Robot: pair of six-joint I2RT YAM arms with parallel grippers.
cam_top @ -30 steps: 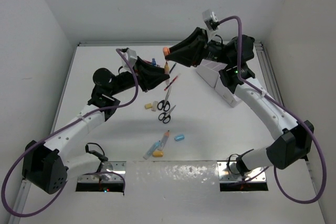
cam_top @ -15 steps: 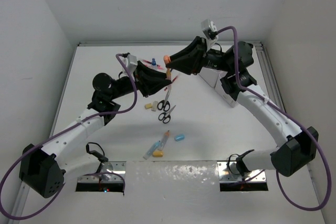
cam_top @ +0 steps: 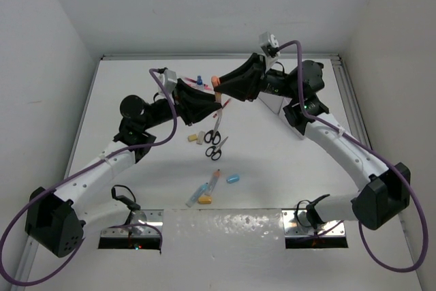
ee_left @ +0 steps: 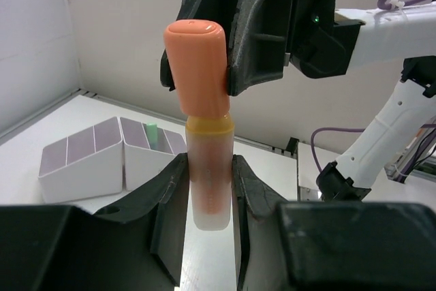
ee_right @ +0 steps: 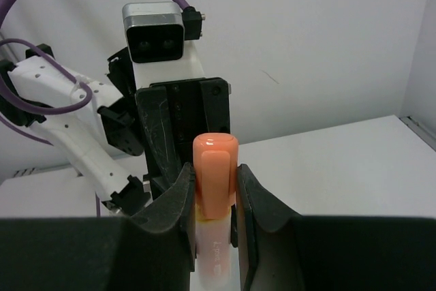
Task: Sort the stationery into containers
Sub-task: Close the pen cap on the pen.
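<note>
**Both pincers closed on one marker, held in the air over the far middle of the worktop**

Clearance: the white worktop is walled on its left, far and right sides. Broad bare strips run along the left edge and across the near right. Loose stationery lies in a narrow band down the middle. Nearest the bases is a small yellow block-shaped piece, with a blue capsule-shaped piece just beyond it. Further out lie two pairs of black-handled scissors, with beige erasers to their left. A thin red pen lies beneath the pincers.

Arm pose: both arms reach forward and inward, meeting tip to tip above the band.

- The left pincer is closed on the pale translucent barrel of an orange-capped marker, which stands upright.
- The right pincer is clamped on the sides of the cap.

Views: the top view shows the orange tip and a short length of the barrel between the black fingers. The left wrist view shows cap and barrel joined. It also shows the white plastic stepped organiser with lilac compartments, a green-topped item standing in one. From above, the organiser sits far right, partly under the right arm. A small blue-capped bottle stands near the far wall.
</note>
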